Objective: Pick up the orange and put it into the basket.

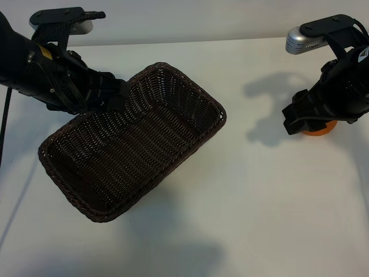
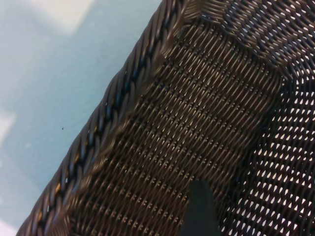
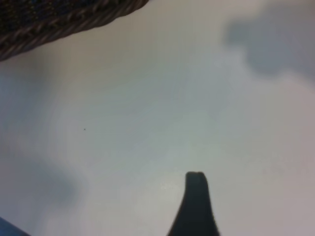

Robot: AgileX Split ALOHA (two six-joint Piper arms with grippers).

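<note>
The dark brown wicker basket (image 1: 173, 92) rests on the white table, the shadows of my arms cast below it. My left gripper (image 1: 117, 95) is open above the basket's far left rim (image 2: 123, 93). One of its fingers (image 2: 199, 209) shows above the weave; the other is hidden. At the right, the orange (image 1: 319, 130) rests on the table, mostly covered by my right gripper (image 1: 295, 120), which hovers just over it and stands open. The right wrist view shows only one finger (image 3: 196, 201) above bare table, and the orange is out of that view.
The white table (image 1: 259, 202) stretches between the basket and the right arm. A corner of the basket (image 3: 59, 19) shows at the edge of the right wrist view. A black cable (image 1: 6, 115) hangs at the far left.
</note>
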